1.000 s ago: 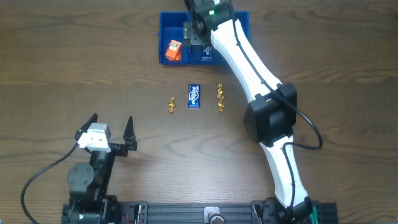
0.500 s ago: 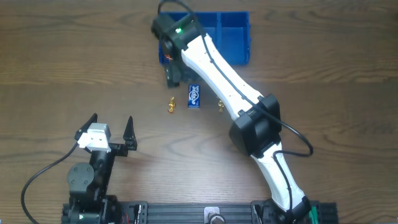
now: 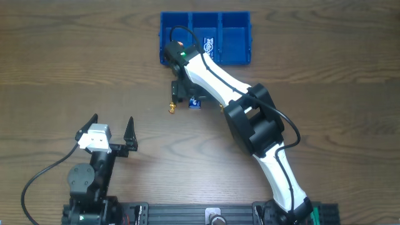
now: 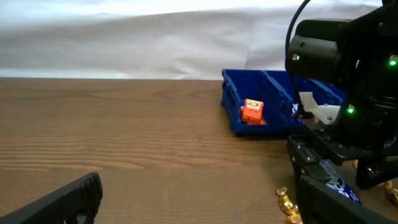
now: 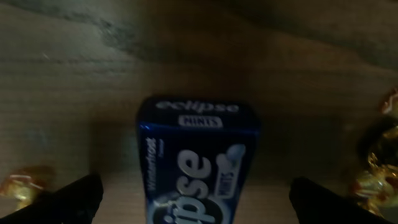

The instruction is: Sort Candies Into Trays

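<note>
Two arms stand at a wooden tabletop (image 3: 325, 75). The right arm (image 3: 212, 69) reaches across the middle. The right jaws are spread wide, and a dark blue mint tin (image 5: 198, 168) lies flat on the tabletop between them, apart from both. Gold-wrapped candies (image 5: 22, 186) lie near the tin on either side. The left jaws, close to the left arm (image 3: 94, 159), are released and hold nothing. Farther off, a blue three-compartment tray (image 3: 236, 47) holds an orange candy (image 4: 252, 112) in its left end compartment.

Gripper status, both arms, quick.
Left gripper: open, holding nothing.
Right gripper: open, one finger on either side of the blue mint tin, not gripping it.
</note>
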`<state>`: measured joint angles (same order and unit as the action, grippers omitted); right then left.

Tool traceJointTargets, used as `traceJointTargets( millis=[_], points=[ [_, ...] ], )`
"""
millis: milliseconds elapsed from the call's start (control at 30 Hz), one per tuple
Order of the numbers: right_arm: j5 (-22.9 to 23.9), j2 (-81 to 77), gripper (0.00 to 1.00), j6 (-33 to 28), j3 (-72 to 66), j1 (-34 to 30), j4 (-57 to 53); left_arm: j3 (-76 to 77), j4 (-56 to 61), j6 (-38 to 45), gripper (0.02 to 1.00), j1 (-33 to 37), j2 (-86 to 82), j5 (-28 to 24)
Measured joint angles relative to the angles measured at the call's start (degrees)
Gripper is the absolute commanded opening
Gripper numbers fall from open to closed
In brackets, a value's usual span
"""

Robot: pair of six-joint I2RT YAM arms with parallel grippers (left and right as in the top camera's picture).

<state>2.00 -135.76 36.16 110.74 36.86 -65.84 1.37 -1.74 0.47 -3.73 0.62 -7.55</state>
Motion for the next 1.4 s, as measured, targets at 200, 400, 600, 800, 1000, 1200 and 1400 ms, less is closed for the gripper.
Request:
traceJointTargets(
  millis=[200, 400, 600, 800, 1000, 1200, 1400],
  points=[
    [-0.55, 0.02, 0.356, 0.81, -0.24, 0.00, 0.96, 0.00, 0.00, 0.00, 0.998, 0.00, 0.00, 0.00],
    [-0.59, 0.09, 0.209, 1.95, -0.35, 0.00, 1.01, 0.00, 0.00, 0.00, 0.998, 0.00, 0.00, 0.00],
    [-0.59, 0.09, 0.121, 2.21, -0.35, 0.02, 1.01, 0.00, 0.00, 0.00, 0.998, 0.00, 0.00, 0.00],
    [0.15, 0.55, 0.110, 2.21, -0.35, 0.02, -1.14, 0.00, 0.00, 0.02, 0.998, 0.00, 0.00, 0.00],
    [6.10, 7.39, 0.161, 2.16, 1.05, 0.02, -2.08, 0.00, 0.00, 0.02, 0.998, 0.00, 0.00, -0.02],
    [16.37, 18.12, 0.165, -3.89, 15.58, -0.94, 8.83, 0.00, 0.00, 0.00, 0.998, 0.00, 0.00, 0.00],
    [19.69, 17.70, 0.165, -8.07, 17.35, -5.49, 14.45, 0.00, 0.00, 0.00, 0.998, 0.00, 0.00, 0.00]
  ],
)
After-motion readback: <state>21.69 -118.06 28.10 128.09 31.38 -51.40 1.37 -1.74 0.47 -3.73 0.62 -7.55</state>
